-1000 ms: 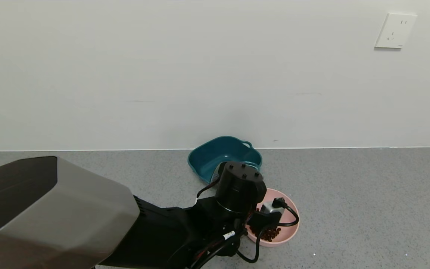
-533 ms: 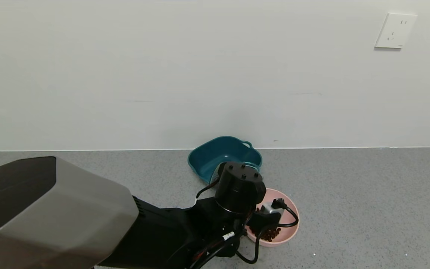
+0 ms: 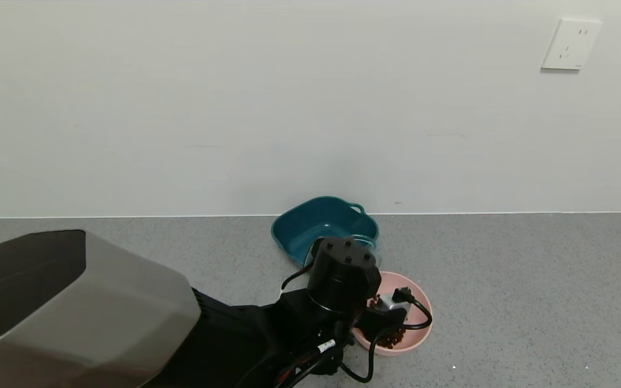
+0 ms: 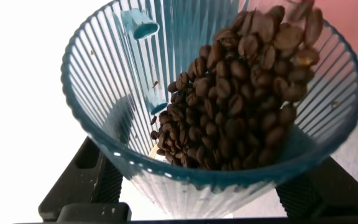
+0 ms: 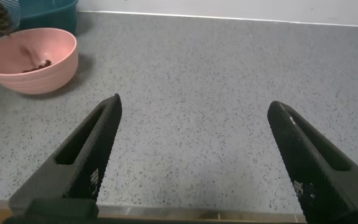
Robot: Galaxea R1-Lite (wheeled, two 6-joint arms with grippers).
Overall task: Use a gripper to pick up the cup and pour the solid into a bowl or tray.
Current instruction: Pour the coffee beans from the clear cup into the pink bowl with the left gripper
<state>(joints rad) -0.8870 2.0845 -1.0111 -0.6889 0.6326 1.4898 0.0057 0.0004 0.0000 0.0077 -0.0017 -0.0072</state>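
My left gripper point(image 4: 207, 186) is shut on the ribbed grey-blue cup point(image 4: 135, 93), with a black finger point(image 4: 92, 180) on each side. The cup is tipped, and the brown beans point(image 4: 241, 112) slide toward its rim over the pink bowl point(image 4: 353, 18). In the head view the left wrist point(image 3: 343, 275) hangs over the pink bowl point(image 3: 421, 323), which holds some beans point(image 3: 391, 338). The cup's rim point(image 3: 364, 240) peeks out past the wrist. My right gripper point(image 5: 194, 103) is open and empty above the counter, to the right of the bowl point(image 5: 55, 62).
A dark teal tub point(image 3: 321, 223) with a loop handle stands just behind the pink bowl, against the wall. It also shows in the right wrist view point(image 5: 48, 12). The grey speckled counter point(image 3: 531, 296) stretches to the right. A wall socket point(image 3: 570, 44) is high on the right.
My left wrist has shifted slightly down and toward me, tipping the cup further. A few more beans lie in the pink bowl.
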